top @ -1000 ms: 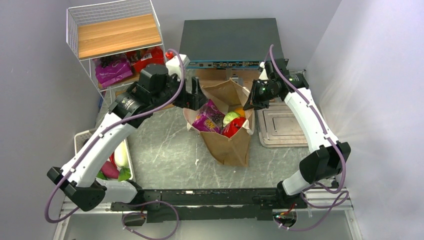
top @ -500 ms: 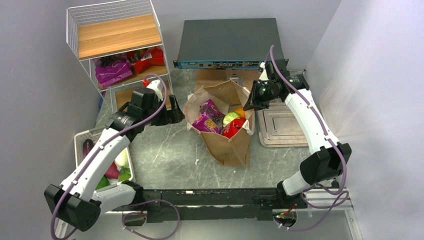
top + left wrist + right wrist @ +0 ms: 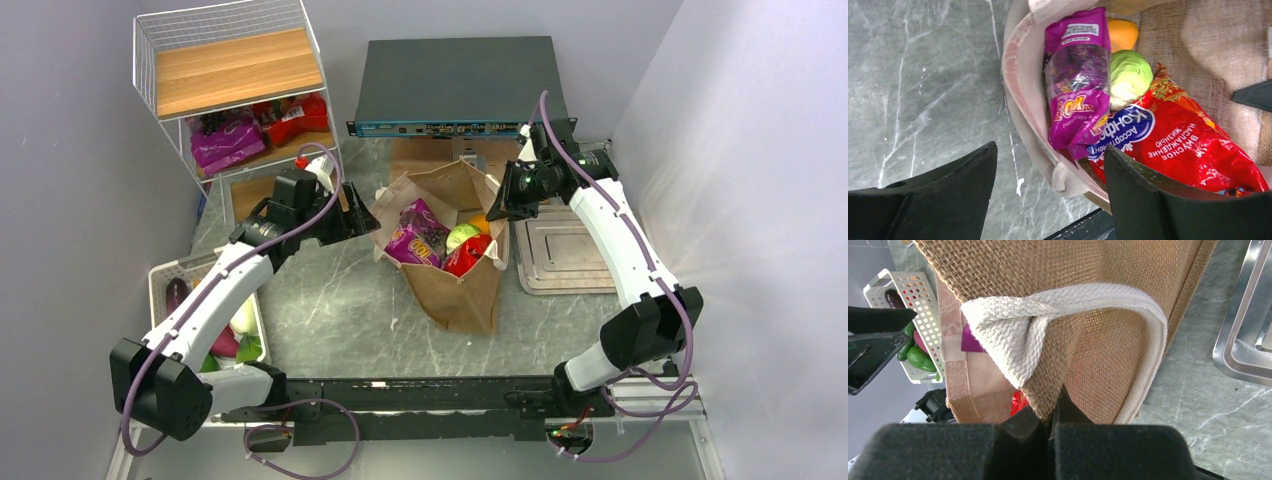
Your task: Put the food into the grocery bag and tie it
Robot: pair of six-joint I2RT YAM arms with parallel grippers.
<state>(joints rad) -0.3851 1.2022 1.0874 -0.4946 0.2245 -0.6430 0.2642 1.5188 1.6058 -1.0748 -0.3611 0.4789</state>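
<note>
The tan grocery bag (image 3: 455, 290) stands mid-table with its mouth open. Inside lie a purple packet (image 3: 415, 238), a pale-green cabbage (image 3: 461, 236), a red snack packet (image 3: 470, 255) and an orange piece (image 3: 481, 222). My left gripper (image 3: 362, 222) is open at the bag's left rim. In the left wrist view the rim (image 3: 1020, 85) and a cream handle end (image 3: 1065, 177) sit between the spread fingers of the left gripper (image 3: 1050, 150), untouched. My right gripper (image 3: 503, 200) is shut on the woven fabric of the bag's right rim (image 3: 1088, 270), just below the cream handle (image 3: 1058, 305).
A white wire shelf (image 3: 235, 70) with a wooden top holds purple and red packets at the back left. A white slatted basket (image 3: 170, 285) with vegetables sits at the left edge. A dark flat box (image 3: 455, 80) lies behind the bag, and a metal tray (image 3: 565, 250) to its right.
The left arm pulled back from over the bag to the left, then came in again toward the bag's left rim, its jaws a little narrower. The right arm has not moved.
</note>
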